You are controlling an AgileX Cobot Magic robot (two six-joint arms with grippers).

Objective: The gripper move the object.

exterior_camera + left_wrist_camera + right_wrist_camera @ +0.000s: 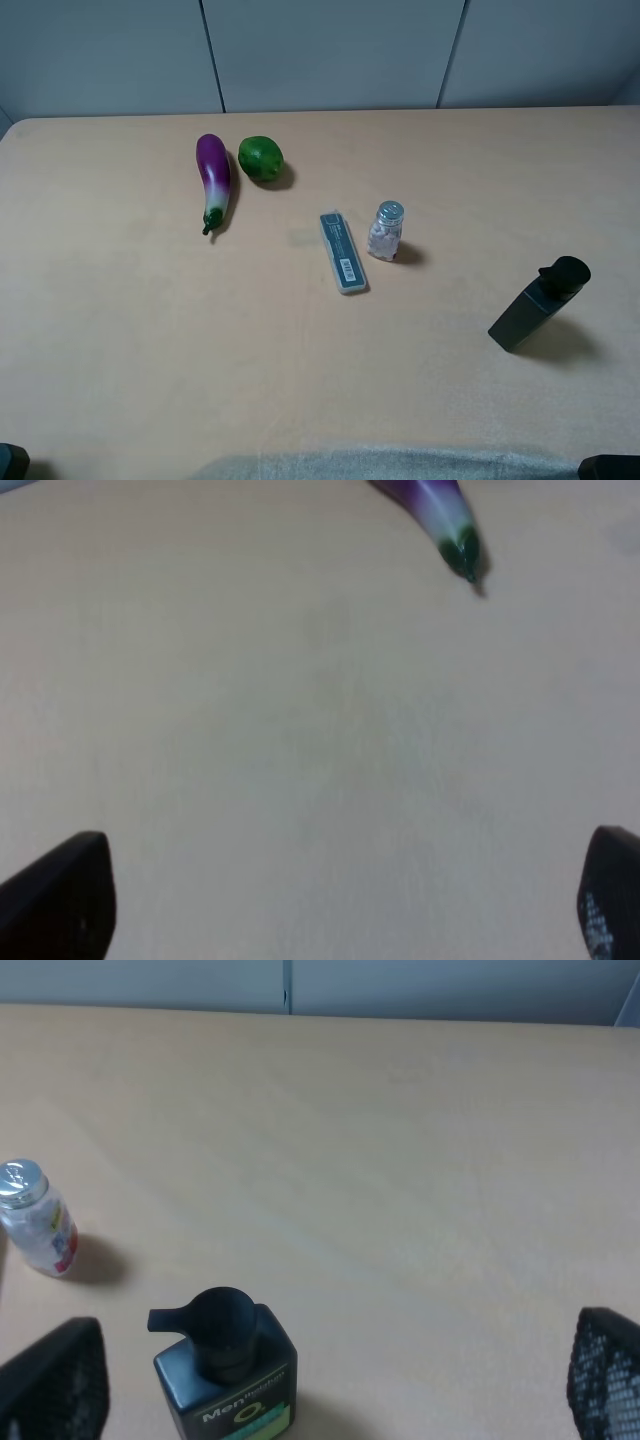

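Note:
The object, a small clear bottle with a silver foil cap and pink label, stands upright mid-table, just right of a flat grey case. The right wrist view catches the object far off to one side. My right gripper is open and empty, its fingertips spread wide, well short of the object. My left gripper is also open and empty over bare table, its fingertips far apart. Both arms sit at the near table edge, showing only as dark corners in the high view.
A black pump bottle stands right of the object, close ahead of the right gripper. A purple eggplant and a green lime lie at the back left; the eggplant's stem tip shows ahead of the left gripper.

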